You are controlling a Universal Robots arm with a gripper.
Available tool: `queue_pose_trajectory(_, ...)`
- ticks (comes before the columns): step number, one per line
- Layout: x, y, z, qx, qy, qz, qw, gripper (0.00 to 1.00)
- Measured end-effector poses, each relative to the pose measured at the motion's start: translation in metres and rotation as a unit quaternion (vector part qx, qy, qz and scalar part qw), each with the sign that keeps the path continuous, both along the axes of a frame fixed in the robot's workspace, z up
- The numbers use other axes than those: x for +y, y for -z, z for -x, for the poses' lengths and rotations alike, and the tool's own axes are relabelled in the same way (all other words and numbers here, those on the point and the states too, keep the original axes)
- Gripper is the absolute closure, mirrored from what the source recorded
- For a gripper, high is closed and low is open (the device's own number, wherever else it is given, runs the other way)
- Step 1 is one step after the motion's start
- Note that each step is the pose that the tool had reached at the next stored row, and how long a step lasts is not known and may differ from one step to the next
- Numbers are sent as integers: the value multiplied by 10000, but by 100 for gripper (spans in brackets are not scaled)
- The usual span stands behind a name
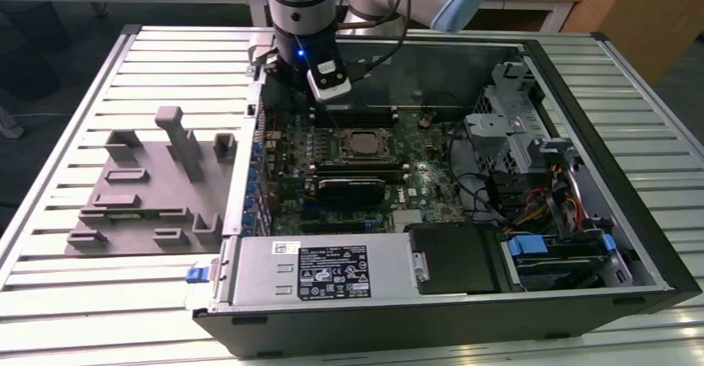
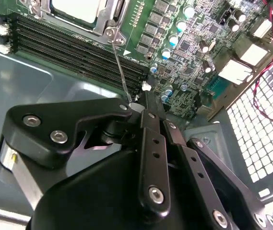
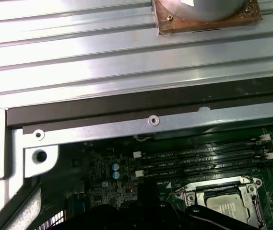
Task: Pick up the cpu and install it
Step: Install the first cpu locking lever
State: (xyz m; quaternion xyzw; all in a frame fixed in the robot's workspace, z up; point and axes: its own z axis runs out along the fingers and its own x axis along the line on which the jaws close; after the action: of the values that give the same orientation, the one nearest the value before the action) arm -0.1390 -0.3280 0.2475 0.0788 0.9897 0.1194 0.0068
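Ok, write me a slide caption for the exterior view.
Robot arm's gripper over the open computer case, the cpu sitting in the motherboard socket, grey fixture tray on the exterior view's left.

Quick tally: one robot arm [image 1: 299, 3], one open PC case [image 1: 440, 321], one motherboard [image 1: 434, 176], one cpu [image 1: 360, 143], four memory slots [image 3: 198, 163] in the first wrist view, one power supply [image 1: 319, 271], and one grey fixture tray [image 1: 132, 193] at the exterior view's left.
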Motion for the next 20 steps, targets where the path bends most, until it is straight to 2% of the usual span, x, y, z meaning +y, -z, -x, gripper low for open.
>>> queue_pose_trajectory(8, 0, 0, -96, 0, 0, 0, 10000, 89)
queue_pose_trajectory(20, 0, 0, -404, 1, -1, 0, 10000, 89)
